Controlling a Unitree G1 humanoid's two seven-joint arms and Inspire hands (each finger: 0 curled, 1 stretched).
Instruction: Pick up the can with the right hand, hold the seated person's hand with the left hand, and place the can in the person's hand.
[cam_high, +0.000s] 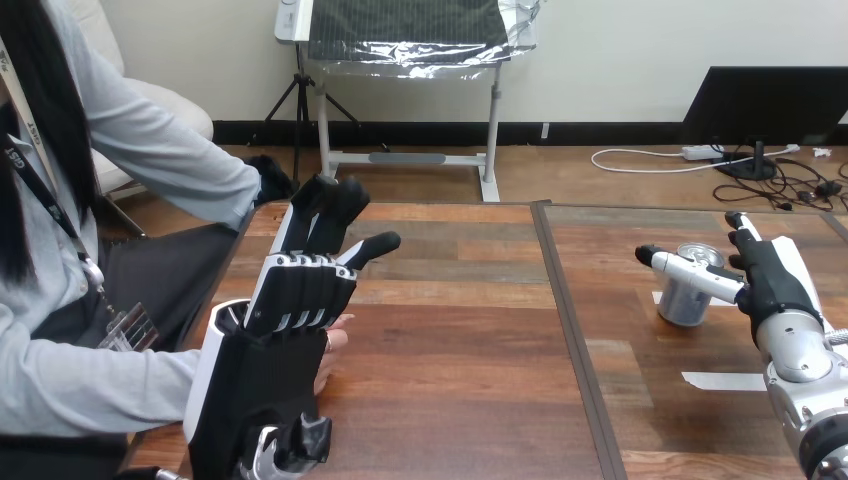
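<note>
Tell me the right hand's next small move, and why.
Probably curl the fingers of the right hand round the can. The can stands upright on the table, the open hand's thumb crosses in front of it and its straight fingers stand at its right, so nothing grips it yet.
</note>
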